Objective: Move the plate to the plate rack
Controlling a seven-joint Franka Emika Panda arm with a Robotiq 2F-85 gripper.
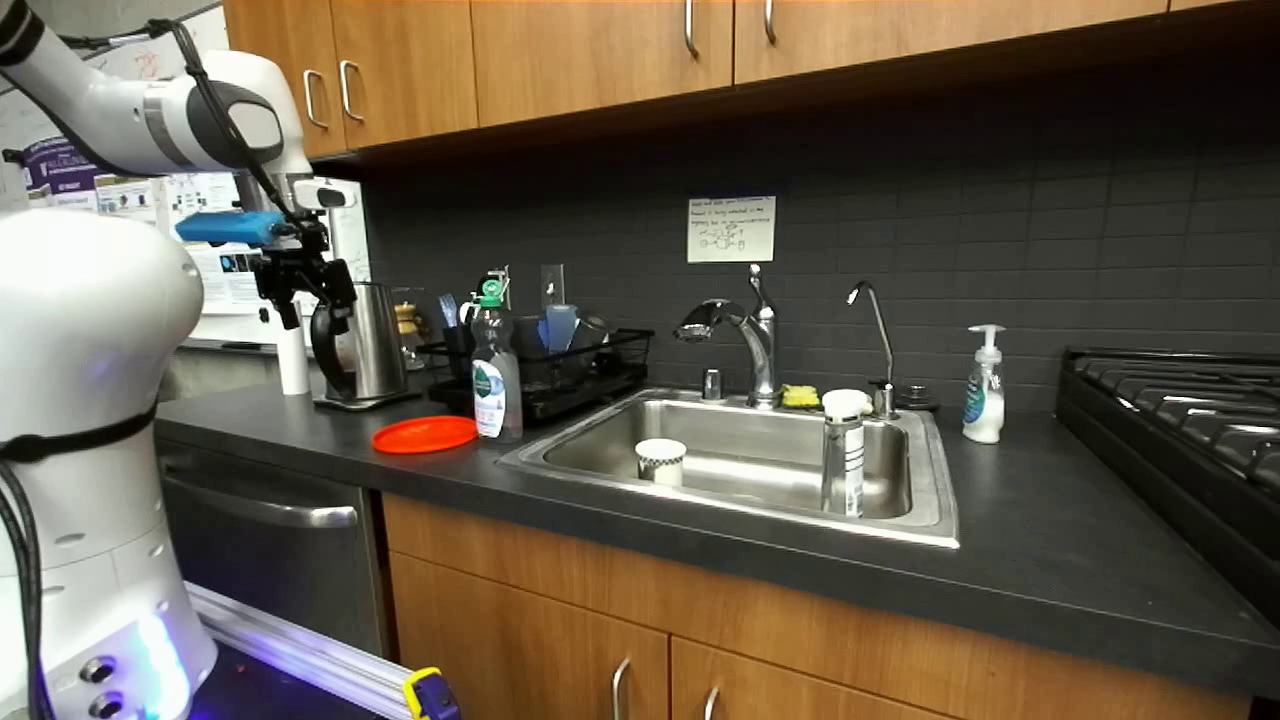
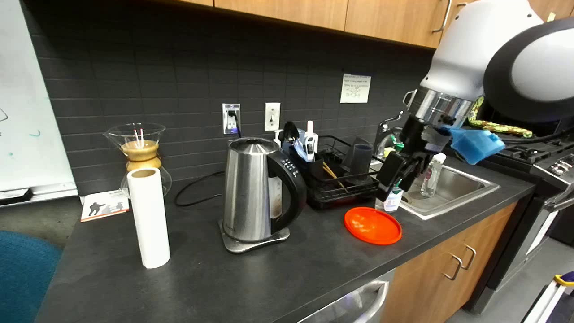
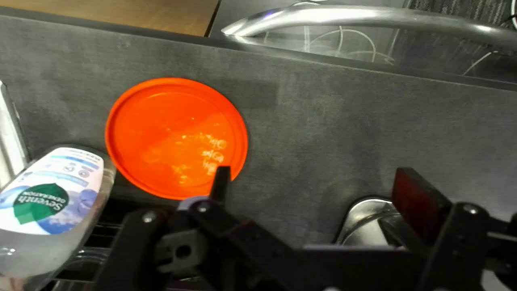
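One red-orange plate point(image 2: 373, 225), one wire rack point(image 2: 347, 193), one pincer point(image 3: 313, 178), one kettle point(image 2: 249, 193), one sink point(image 1: 740, 482), two faucets point(image 1: 763, 355) point(image 1: 884, 340)

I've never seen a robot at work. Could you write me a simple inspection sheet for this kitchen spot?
Surface: dark grey counter, faintly mottled in the wrist view.
Job's things: red-orange plate lies flat on the counter, not yet in the black wire rack, which holds a dark cup and utensils.
Clutter: green-capped soap bottle upright beside the plate; steel kettle and white roll also standing.
Hand: open, holding nothing, above the counter.
Cables: black cable along the arm; black cord looping on the counter beside the kettle.
Surroundings: steel sink, stove, wooden cabinets overhead.
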